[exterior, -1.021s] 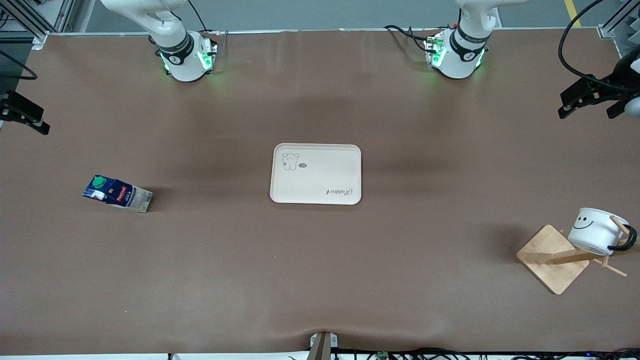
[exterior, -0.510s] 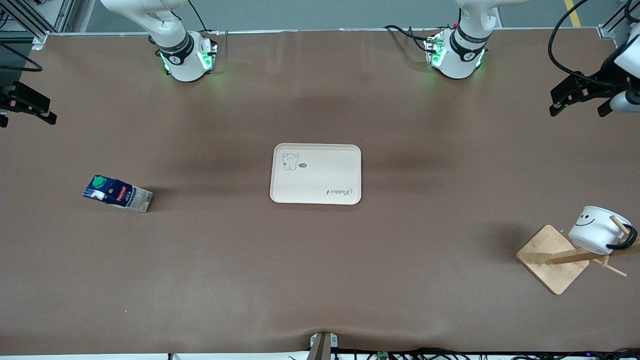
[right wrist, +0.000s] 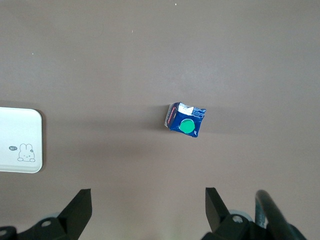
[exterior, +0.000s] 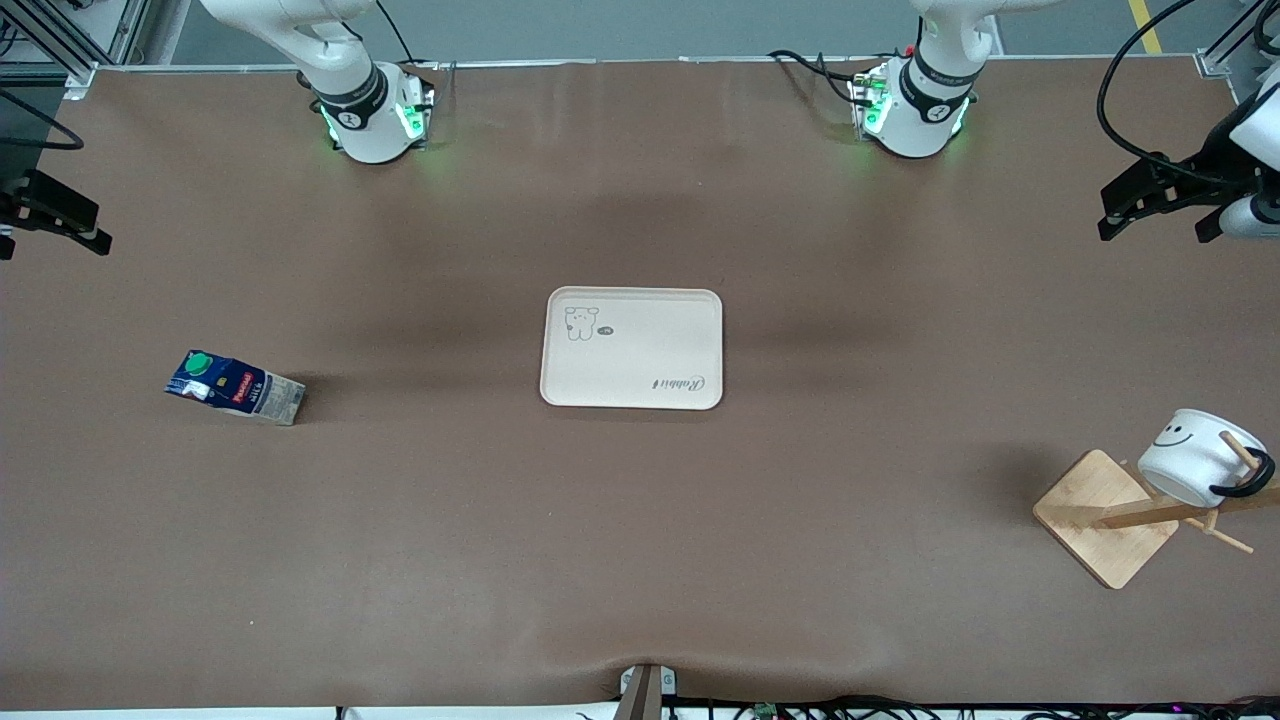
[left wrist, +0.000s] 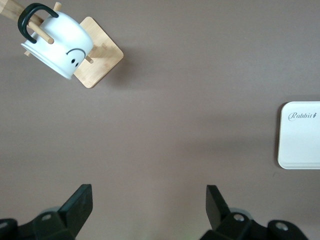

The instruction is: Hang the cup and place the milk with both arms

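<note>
Milk (exterior: 236, 388) stands on the table under the open right gripper (right wrist: 145, 210).

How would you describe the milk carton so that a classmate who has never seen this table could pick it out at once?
Start at the pale tray in the middle of the brown table, then look toward the right arm's end. There, alone on the bare surface, stands the milk carton. It is the only dark-blue thing, with a green round cap and a red label.

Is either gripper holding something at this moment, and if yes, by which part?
Nothing is held. The left gripper and the right gripper are both open and empty, each up in the air over the brown table.
</note>
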You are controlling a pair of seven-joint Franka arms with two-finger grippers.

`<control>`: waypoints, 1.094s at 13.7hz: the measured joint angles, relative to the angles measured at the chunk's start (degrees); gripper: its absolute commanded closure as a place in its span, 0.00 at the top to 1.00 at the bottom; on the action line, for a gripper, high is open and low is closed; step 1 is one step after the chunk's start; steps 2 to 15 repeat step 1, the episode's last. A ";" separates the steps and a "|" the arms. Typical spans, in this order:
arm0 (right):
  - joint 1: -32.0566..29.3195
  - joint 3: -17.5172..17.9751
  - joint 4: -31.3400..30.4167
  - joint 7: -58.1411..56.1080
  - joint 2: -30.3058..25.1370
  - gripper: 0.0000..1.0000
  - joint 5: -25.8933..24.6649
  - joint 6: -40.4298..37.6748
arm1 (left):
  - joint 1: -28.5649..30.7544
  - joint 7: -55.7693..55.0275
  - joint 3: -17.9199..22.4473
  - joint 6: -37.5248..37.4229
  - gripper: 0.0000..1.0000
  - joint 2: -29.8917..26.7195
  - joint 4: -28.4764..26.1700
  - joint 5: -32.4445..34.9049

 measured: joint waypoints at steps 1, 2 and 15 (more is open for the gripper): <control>0.00 -0.01 -0.05 0.01 0.05 1.00 0.00 0.00 | 0.00 0.00 -0.01 -0.02 1.00 0.00 0.01 0.00; 0.00 -0.01 -0.05 0.01 0.05 1.00 0.00 0.00 | 0.00 0.00 -0.01 -0.02 1.00 0.00 0.01 0.00; 0.00 -0.01 -0.05 0.01 0.05 1.00 0.00 0.00 | 0.00 0.00 -0.01 -0.02 1.00 0.00 0.01 0.00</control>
